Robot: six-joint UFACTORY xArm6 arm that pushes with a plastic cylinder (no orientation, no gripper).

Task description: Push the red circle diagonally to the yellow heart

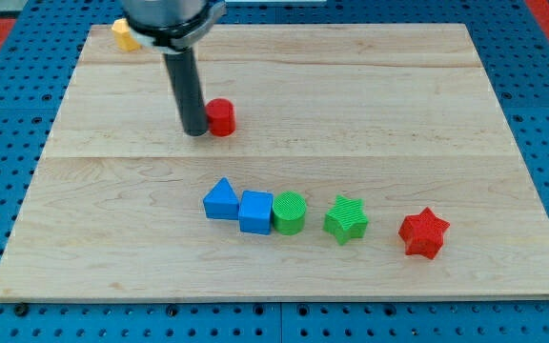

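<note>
While no jaws exist on this rod, my tip touches the red circle from the view's left; the yellow heart sits well apart at the view's top left.

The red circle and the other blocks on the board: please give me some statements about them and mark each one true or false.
1. My tip is right beside the red circle, on its left in the view. True.
2. The yellow heart lies at the view's bottom right. False: it is at the top left, partly hidden behind the arm.
3. The blue triangle touches the blue cube. True.
4. The red star lies between the green cylinder and the green star. False: it lies right of both.
</note>
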